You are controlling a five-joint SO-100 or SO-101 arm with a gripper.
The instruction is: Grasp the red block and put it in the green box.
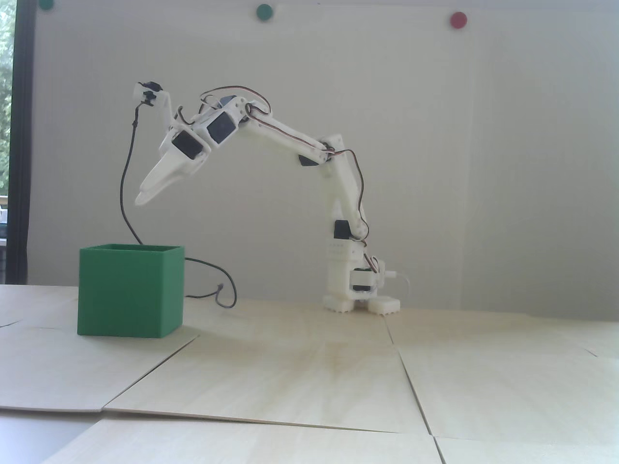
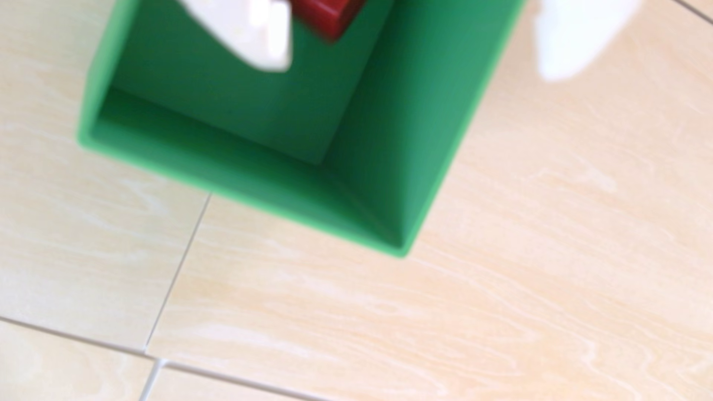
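Fingers (image 2: 420, 58) spread wide, holding nothing, poised above green box (image 2: 405, 154), approx. 12 o'clock of it. Red block (image 2: 335, 15) lies inside box; drop looks done.

The green box (image 1: 128, 292) looks like matt, smooth plastic. The red block (image 2: 332, 15) has a slight sheen. The white gripper (image 1: 145, 193) appears smooth plastic. The table (image 2: 501, 289) shows pale, matt wood grain.

No readable text

Neither the fixed view nor the wrist view shows any legible lettering, label, brand, number or sign.
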